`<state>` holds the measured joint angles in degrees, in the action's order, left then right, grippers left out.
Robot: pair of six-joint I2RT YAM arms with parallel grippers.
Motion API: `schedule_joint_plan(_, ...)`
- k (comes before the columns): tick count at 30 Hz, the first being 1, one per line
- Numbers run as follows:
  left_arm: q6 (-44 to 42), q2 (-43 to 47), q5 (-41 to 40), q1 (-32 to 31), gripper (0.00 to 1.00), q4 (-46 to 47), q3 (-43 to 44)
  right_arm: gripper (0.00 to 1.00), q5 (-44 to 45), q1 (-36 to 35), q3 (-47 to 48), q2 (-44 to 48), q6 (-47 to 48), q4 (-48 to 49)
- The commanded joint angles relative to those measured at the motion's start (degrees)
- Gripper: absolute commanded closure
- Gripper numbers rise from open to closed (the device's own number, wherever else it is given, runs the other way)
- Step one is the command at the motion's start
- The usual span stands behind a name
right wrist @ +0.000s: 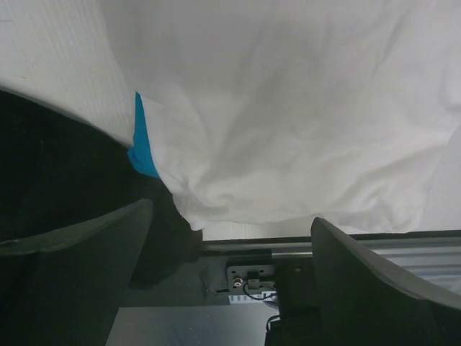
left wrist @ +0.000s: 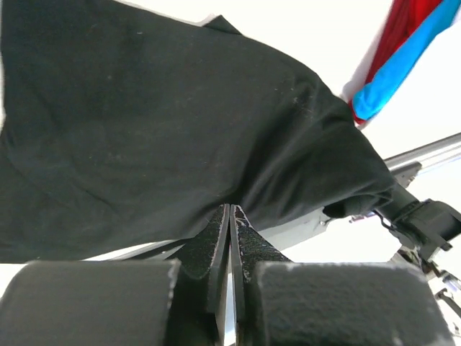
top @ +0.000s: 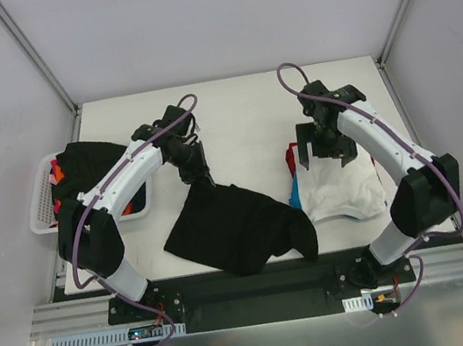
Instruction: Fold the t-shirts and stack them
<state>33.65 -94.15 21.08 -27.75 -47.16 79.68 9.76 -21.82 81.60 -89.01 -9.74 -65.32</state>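
Note:
A large black t-shirt (top: 236, 225) (left wrist: 180, 122) lies crumpled at the table's near middle, below my left gripper (top: 199, 178) (left wrist: 230, 209). That gripper is shut on nothing. To the right, a white t-shirt (top: 341, 190) (right wrist: 288, 108) lies on top of a blue one (top: 293, 194) (right wrist: 142, 144) and a red one (top: 290, 160). My right gripper (top: 327, 160) (right wrist: 232, 213) hovers open over the white t-shirt's far edge, with nothing between its fingers.
A white mesh basket (top: 41, 200) stands at the table's left edge, holding another black cloth (top: 83, 162) and red and orange cloth (top: 56, 174). The arms' black base rail (top: 259, 284) runs along the near edge. Grey walls enclose the table.

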Motion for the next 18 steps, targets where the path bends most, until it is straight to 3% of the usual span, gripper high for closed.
schedule_joint_plan(1,-0.25,3.97,-4.11,-0.11,1.00,-2.94,1.71,0.04,7.35,-1.98,9.86,-8.27,5.51,-9.52)
schedule_joint_plan(9,0.98,3.27,-15.79,-0.11,0.99,-8.47,8.45,0.04,19.51,-2.87,19.64,-13.55,7.36,-18.87)
schedule_joint_plan(11,1.16,2.22,-17.99,-0.11,0.84,-11.01,11.01,0.04,20.21,-4.10,24.18,-13.03,6.49,-21.68)
schedule_joint_plan(12,1.07,1.78,-20.18,-0.11,0.66,-11.72,13.72,0.04,21.52,-4.63,25.26,-12.59,5.79,-22.82)
schedule_joint_plan(16,0.19,-0.68,-23.45,-0.03,0.51,-14.54,19.54,0.04,21.62,-4.98,26.50,-10.04,4.64,-23.71)
schedule_joint_plan(18,0.80,-0.95,-24.15,0.06,0.51,-15.33,20.78,0.04,19.79,-4.98,27.03,-10.04,3.94,-25.55)
